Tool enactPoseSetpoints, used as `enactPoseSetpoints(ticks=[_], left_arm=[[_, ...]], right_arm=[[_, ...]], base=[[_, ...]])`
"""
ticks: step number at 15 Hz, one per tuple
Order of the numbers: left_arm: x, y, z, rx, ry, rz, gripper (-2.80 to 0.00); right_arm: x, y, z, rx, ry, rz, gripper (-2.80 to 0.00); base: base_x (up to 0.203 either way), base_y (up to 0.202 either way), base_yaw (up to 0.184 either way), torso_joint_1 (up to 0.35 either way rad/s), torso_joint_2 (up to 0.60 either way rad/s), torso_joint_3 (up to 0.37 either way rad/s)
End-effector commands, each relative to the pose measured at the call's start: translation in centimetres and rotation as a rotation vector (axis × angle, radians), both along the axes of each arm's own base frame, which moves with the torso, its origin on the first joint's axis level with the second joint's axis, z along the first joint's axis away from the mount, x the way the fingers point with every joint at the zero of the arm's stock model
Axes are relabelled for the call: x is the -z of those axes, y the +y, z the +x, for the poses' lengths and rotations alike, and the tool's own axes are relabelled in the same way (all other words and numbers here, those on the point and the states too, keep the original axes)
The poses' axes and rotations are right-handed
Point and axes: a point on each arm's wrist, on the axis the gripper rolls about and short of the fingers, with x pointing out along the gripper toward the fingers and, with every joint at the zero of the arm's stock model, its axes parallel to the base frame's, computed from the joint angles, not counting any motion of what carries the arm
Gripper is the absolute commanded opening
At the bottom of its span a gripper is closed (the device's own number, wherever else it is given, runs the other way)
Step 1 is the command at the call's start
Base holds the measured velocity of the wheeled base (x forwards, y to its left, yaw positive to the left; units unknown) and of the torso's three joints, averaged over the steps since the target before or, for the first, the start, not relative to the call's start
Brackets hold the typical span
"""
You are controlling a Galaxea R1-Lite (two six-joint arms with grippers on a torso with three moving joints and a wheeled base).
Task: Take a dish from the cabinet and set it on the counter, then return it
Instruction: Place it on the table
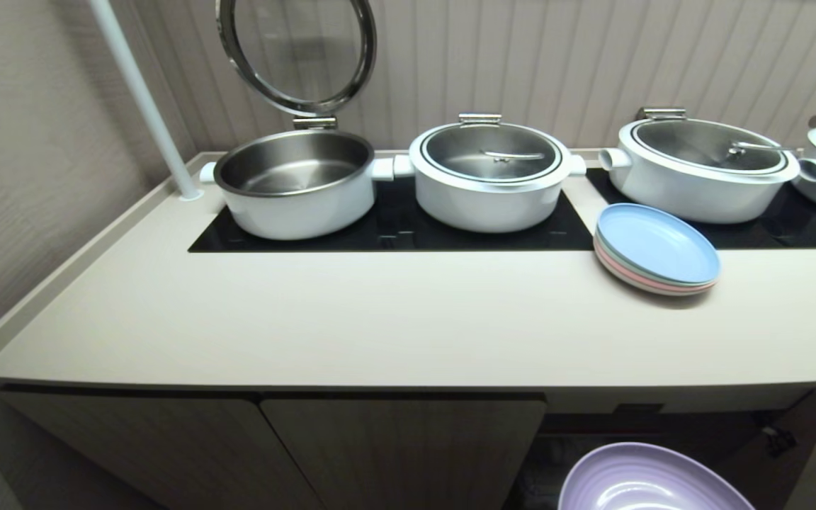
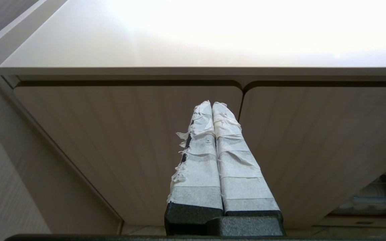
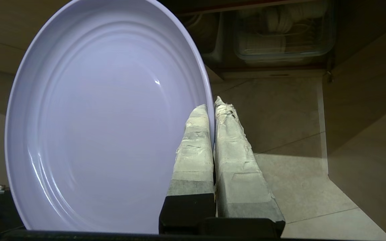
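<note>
Right wrist view, right gripper point(image 3: 213, 105) pinching lavender dish point(image 3: 106, 117) rim, below counter point(image 1: 408, 319)

Counter point(image 1: 380, 319) front lies bare; pots point(image 1: 489, 173) and stacked plates point(image 1: 656, 248) crowd its back.

Lavender dish held low in front of the open cabinet, below the worktop.

You have the dish point(image 3: 106, 117), a round, shallow lavender plate with faint concentric rings and a low raised rim, pinched at its rim by the right gripper point(image 3: 213, 107), whose taped fingers are closed on the edge. From the head view you see the dish point(image 1: 652, 482) tilted below the worktop's front edge. The cabinet point(image 1: 401, 446) is pale wood-grain with round-cornered doors; its right-hand section stands open and dark inside. The worktop point(image 1: 380, 319) is smooth cream with a rounded edge and an inset black glass panel.
</note>
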Motion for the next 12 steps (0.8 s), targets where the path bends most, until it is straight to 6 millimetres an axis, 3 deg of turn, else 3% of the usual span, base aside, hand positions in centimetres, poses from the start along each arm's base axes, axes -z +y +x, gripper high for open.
enactPoseSetpoints(ticks=[1,3,10,12], left_arm=[[0.0,0.0,0.0,-0.001,0.0,-0.001,-2.8],[0.0,0.0,0.0,0.0,0.0,-0.001,-2.8],[0.0,0.0,0.0,0.0,0.0,-0.001,-2.8],[0.0,0.0,0.0,0.0,0.0,-0.001,-2.8]], right_arm=[[-0.05,0.01,0.06,-0.002,-0.006,0.001,-2.8],[-0.05,0.01,0.06,-0.002,-0.006,0.001,-2.8],[-0.05,0.01,0.06,-0.002,-0.006,0.001,-2.8],[-0.05,0.01,0.08,-0.002,-0.006,0.001,-2.8]], base=[[0.0,0.0,0.0,0.0,0.0,0.0],[0.001,0.052,-0.001,0.004,0.0,0.001],[0.0,0.179,0.0,0.003,0.0,0.002],[0.0,0.0,0.0,0.0,0.0,0.0]])
